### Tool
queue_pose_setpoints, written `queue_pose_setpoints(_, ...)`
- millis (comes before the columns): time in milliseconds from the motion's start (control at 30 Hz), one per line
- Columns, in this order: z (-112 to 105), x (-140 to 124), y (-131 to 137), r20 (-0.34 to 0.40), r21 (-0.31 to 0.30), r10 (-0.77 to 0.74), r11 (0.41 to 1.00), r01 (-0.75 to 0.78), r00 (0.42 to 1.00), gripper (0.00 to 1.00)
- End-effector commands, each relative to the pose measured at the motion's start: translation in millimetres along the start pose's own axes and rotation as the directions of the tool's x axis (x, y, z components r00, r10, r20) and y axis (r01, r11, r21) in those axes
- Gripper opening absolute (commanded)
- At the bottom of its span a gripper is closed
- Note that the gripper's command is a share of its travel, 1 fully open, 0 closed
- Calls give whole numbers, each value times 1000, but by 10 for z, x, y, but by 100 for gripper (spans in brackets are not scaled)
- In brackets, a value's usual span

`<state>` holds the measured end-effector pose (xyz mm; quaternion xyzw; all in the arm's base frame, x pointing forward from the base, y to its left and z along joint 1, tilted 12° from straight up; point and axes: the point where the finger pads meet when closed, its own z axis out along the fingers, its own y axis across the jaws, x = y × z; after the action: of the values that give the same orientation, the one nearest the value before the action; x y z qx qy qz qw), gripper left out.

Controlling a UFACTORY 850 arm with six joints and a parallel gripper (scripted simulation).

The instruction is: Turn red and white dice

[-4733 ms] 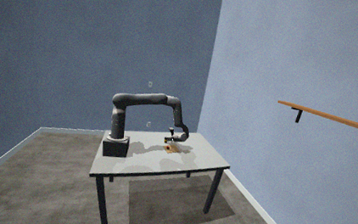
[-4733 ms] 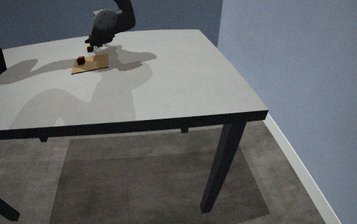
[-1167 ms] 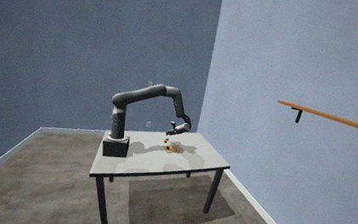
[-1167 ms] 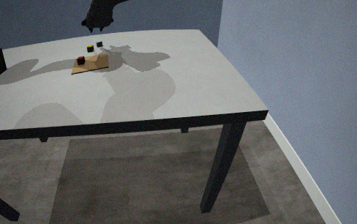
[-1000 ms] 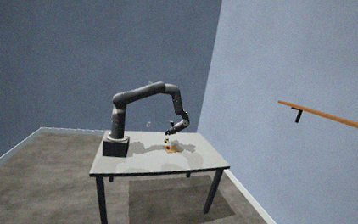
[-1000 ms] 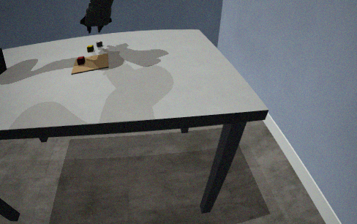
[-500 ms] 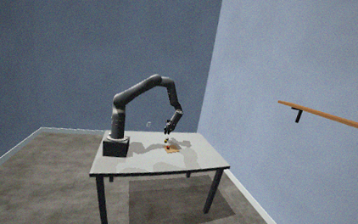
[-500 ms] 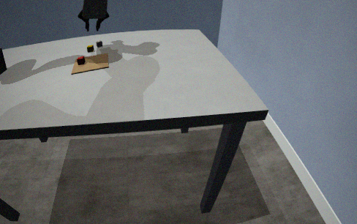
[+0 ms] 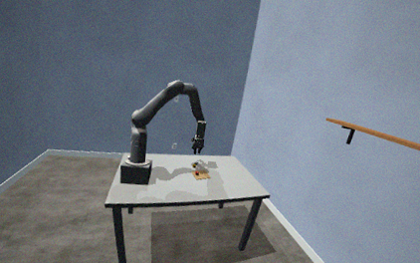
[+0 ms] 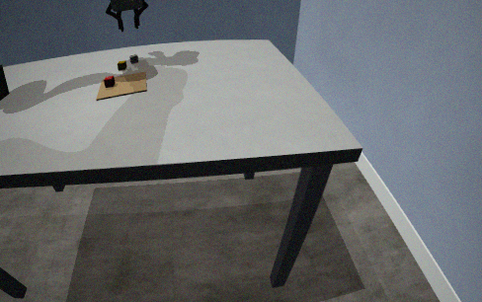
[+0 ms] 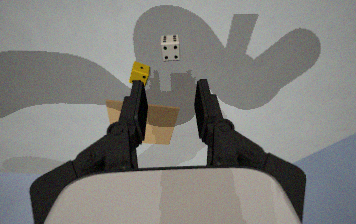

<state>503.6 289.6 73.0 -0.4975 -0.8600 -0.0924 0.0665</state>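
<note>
The hand hangs high above the bench, fingers apart and holding nothing. The white die lies off the mat on the bench, four pips up, near the yellow die. The red die sits on the mat; its top face is too small to read

A plain room with blue walls, a gray carpet floor, one table (its tabletop is gray) and a wooden wall shelf.
</note>
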Motion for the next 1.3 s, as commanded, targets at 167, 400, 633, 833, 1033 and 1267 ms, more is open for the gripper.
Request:
queue_pose_setpoints(167, -16, 2, 12, 25, -3, 1, 1000, -1, 1000, 100)
queue_pose_setpoints(400, -13, 1, 12, 25, -2, -14, 1000, 14, 1000, 100)
queue_pose_setpoints(633, 21, -8, 15, 25, 3, -183, 983, 183, 983, 100)
queue_pose_setpoints(833, 65, -20, 18, 23, 9, -389, 921, 389, 921, 100)
queue_pose_setpoints(1033, 97, -30, 19, 21, 13, -532, 847, 532, 846, 100)
queue_pose_setpoints(1267, 143, -43, 22, 17, 18, -709, 706, 708, 705, 100)
